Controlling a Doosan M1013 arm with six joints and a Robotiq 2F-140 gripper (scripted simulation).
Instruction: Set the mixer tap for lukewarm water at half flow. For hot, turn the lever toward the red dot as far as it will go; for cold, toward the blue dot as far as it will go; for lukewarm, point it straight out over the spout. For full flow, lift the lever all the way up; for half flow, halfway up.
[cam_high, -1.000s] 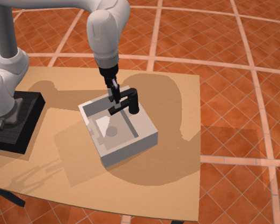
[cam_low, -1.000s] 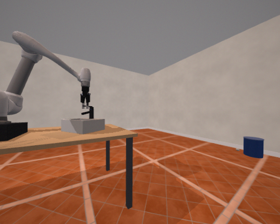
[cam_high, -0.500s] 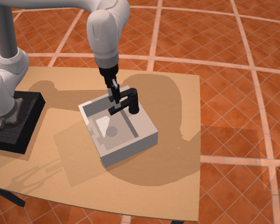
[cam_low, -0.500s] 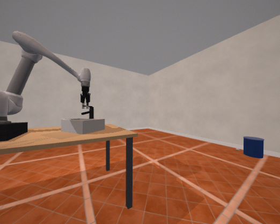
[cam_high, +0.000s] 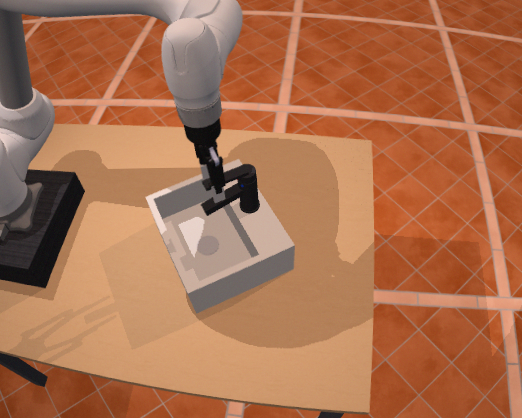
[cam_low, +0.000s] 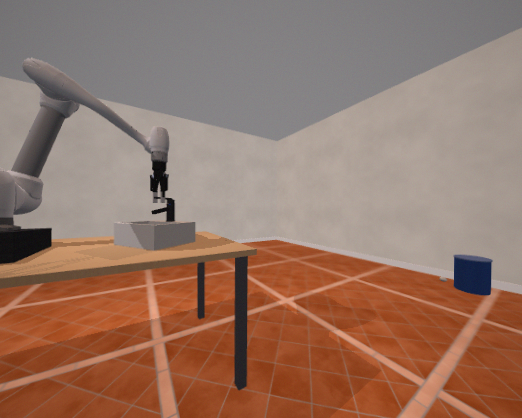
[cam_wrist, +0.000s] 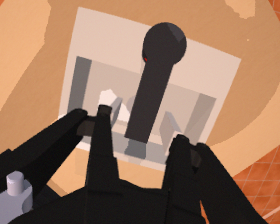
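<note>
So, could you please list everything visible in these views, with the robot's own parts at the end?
Table: one, light wood top, dark legs, on the tiled floor.
Sink basin: one, pale grey, mid-table.
Mixer tap: one, black, at the middle of the basin's back ledge, its spout reaching over the bowl.
Lever: one, black, on top of the tap.
Bin: one, dark blue, on the floor by the far wall.
Base block: one, black, at the table's edge.
Arm: one, light grey, reaching over the basin.
Pincer: one, black, part-open, empty, at the lever.
</note>
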